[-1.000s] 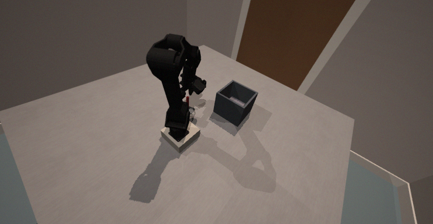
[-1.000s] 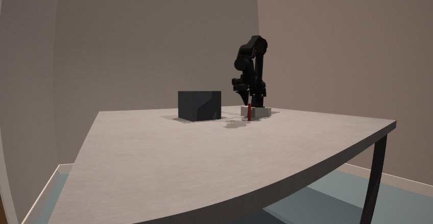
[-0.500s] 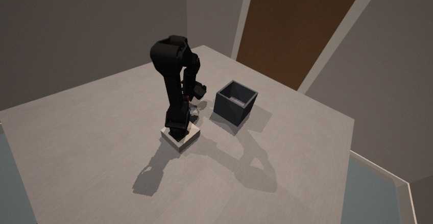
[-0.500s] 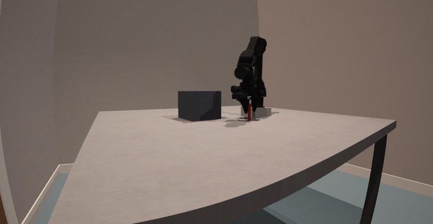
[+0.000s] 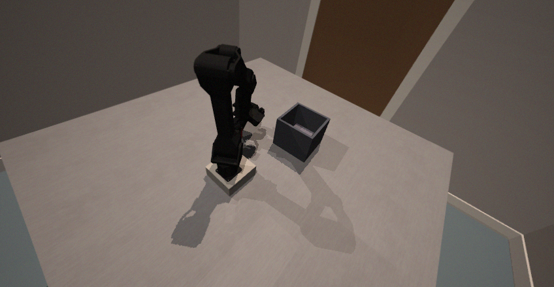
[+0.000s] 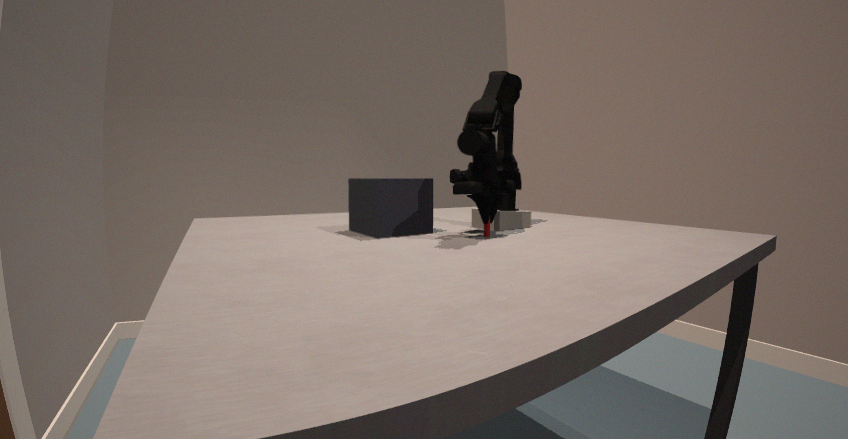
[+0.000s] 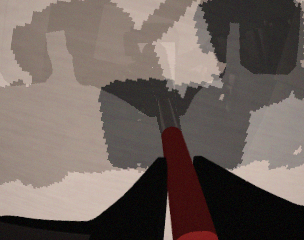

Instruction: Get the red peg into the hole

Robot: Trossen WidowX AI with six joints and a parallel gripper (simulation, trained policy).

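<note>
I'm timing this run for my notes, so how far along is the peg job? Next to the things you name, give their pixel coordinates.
Done: the hand (image 6: 486, 220) (image 7: 179, 164) has reached the red peg (image 6: 486, 229) (image 7: 184, 187), its fingers close on either side.
In hand: the grasp; the peg looks gripped, upright at the table.
Left: lifting it, carrying it to the open box (image 5: 297, 140) (image 6: 383, 207) beside it, and seating it in the plate's hole.

- Gripper (image 5: 242, 128) (image 6: 487, 219) (image 7: 179, 164): plain black.
- Peg (image 5: 242, 133) (image 6: 487, 228) (image 7: 184, 185) between its fingers: deep red, brighter on the end face.
- Box (image 5: 293, 142) (image 6: 380, 208) beside the hand: dark slate, paler rim; pale lilac plate (image 5: 303, 129) inside.
- Tabletop (image 5: 128, 155) (image 6: 357, 292) (image 7: 42, 130) beneath: pinkish grey, faintly streaked, patched with grey shadows.
</note>
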